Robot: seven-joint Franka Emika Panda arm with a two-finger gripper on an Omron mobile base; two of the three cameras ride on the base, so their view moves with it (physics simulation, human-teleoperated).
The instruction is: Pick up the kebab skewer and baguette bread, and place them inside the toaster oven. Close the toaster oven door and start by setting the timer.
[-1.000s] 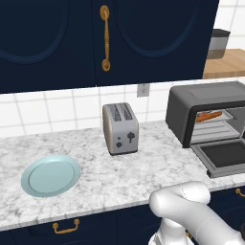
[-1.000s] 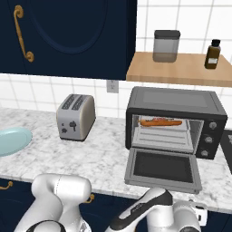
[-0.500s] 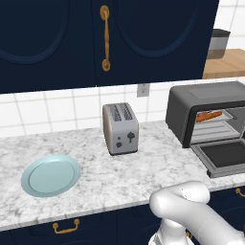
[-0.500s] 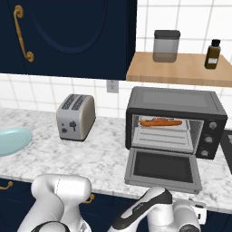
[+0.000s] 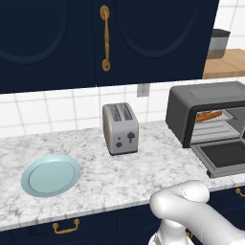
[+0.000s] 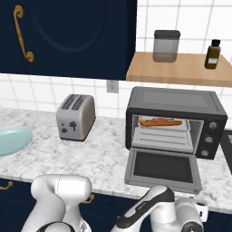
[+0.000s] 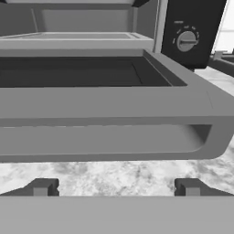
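The toaster oven (image 6: pixel 176 122) stands at the right of the marble table (image 6: pixel 104 156) in the right base view, its door (image 6: pixel 164 168) dropped flat toward the camera. On the wire rack inside, near the top of the cavity, lies an orange-brown baguette (image 6: pixel 161 122); in the left base view it shows as an orange strip (image 5: pixel 209 116) at the frame's right edge. Whether the kebab skewer lies with it cannot be made out.

In the hand view the hand (image 7: pixel 116 187) sits low in front of the door's bar handle (image 7: pixel 105 139), which runs across the middle of the frame; its two dark fingertips (image 7: pixel 41 187) stand wide apart at the bottom, holding nothing. A round timer knob (image 7: pixel 186 41) sits at the upper right.

A silver two-slot toaster (image 5: pixel 120 128) stands mid-table, with a pale blue plate (image 5: pixel 50 175) at lower left. On the wooden shelf (image 6: pixel 181 70) stand a grey canister (image 6: pixel 166 45) and a dark bottle (image 6: pixel 212 54).
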